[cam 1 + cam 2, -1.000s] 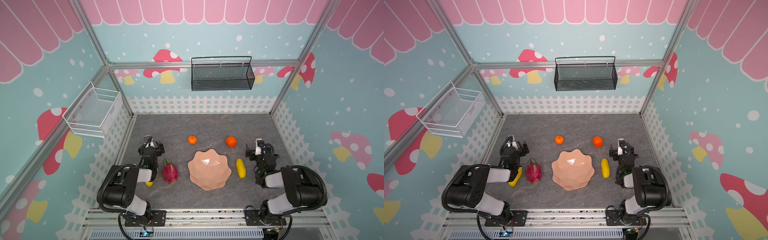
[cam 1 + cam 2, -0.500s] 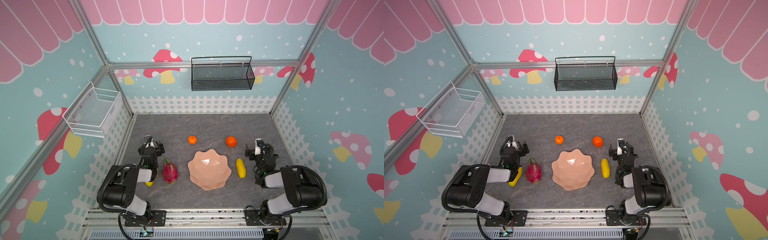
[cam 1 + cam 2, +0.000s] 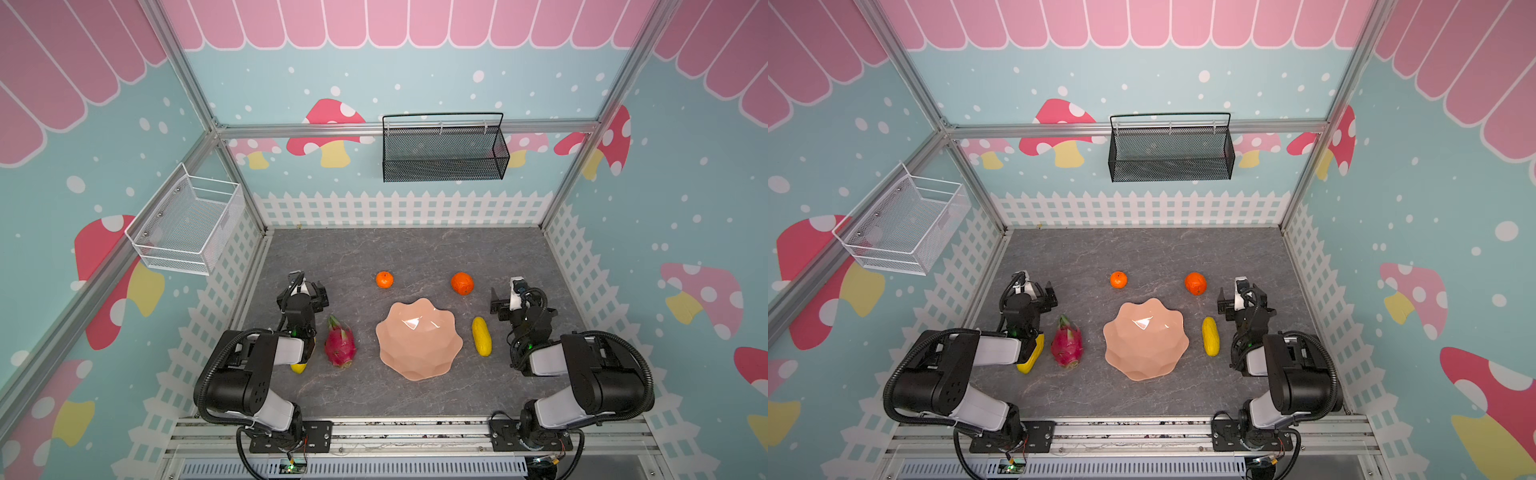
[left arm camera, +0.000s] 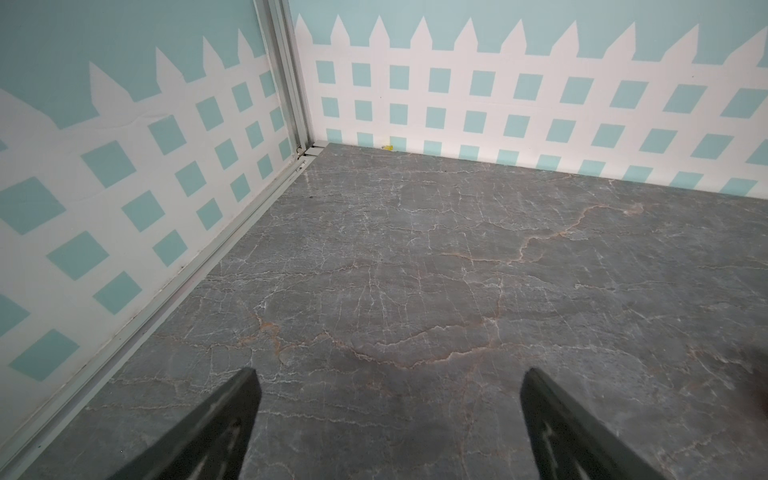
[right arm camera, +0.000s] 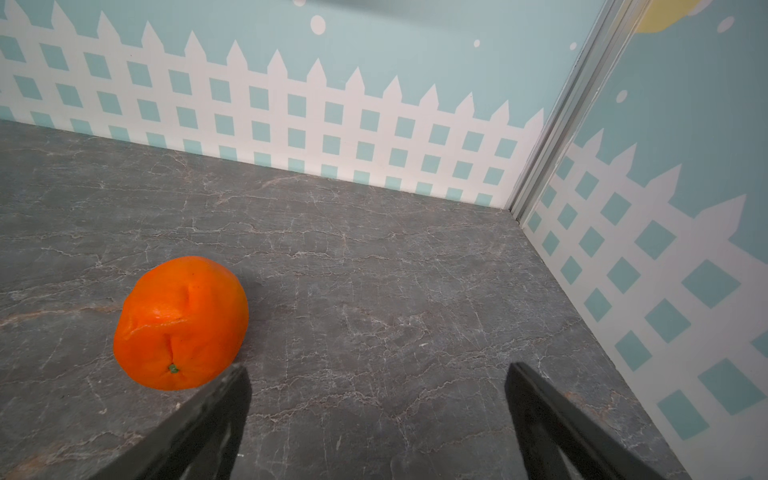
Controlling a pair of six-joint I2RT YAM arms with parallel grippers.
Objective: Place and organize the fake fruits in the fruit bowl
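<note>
A yellow fruit [image 3: 1029,358] is lying mostly hidden under the left arm [image 3: 994,351]. Both left gripper [image 4: 388,372] and right gripper [image 5: 376,370] are gaping empty.

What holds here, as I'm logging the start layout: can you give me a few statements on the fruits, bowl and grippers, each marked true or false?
1. The fruit bowl is empty. True.
2. Both oranges lie in the bowl. False: the smaller orange and the larger orange lie on the table, beyond the bowl.
3. The dragon fruit lies between the left arm and the bowl. True.
4. The right gripper is shut on a yellow fruit. False: the right gripper is open and empty; the yellow fruit lies on the table beside the bowl.
5. The left gripper is open over bare table. True.
</note>
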